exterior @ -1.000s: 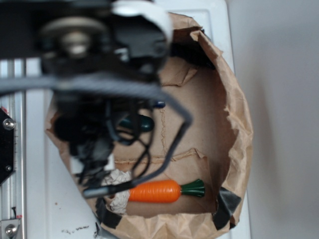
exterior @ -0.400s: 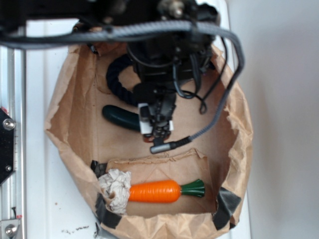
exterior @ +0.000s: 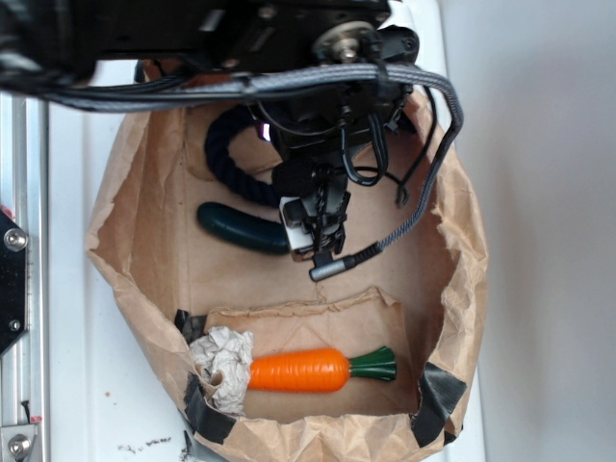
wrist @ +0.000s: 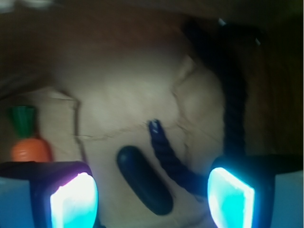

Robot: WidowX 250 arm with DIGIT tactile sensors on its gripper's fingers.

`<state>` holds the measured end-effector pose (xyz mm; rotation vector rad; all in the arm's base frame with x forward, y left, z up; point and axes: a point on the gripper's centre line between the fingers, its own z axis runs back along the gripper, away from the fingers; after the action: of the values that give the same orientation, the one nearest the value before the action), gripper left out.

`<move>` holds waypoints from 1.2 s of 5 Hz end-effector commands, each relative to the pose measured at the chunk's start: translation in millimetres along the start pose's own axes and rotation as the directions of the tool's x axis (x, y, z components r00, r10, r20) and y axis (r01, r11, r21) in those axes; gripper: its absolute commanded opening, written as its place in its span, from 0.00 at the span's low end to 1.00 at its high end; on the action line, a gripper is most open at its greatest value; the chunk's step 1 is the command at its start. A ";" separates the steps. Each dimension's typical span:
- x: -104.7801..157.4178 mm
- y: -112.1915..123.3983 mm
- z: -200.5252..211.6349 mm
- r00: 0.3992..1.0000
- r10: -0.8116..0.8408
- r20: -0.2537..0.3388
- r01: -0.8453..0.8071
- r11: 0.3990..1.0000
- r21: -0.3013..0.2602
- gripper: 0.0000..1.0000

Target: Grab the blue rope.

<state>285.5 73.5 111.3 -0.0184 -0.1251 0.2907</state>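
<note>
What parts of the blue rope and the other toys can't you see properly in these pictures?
- blue rope: in the exterior view the arm covers most of it; in the wrist view its loop is blurred and runs behind a finger pad.
- green toy: its right end is hidden by the gripper in the exterior view.
- carrot: its lower part is hidden behind the other pad in the wrist view.

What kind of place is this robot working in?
Probably a robot test bench: a torn brown paper bag on a white surface holds toys, a blue rope, a carrot toy and a dark-green toy.
</note>
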 end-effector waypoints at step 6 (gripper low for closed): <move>21.9 17.8 -13.0 0.940 0.244 0.240 -0.237 0.970 -0.061 1.00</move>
<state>300.2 84.2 84.4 -0.0304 -0.3248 0.5085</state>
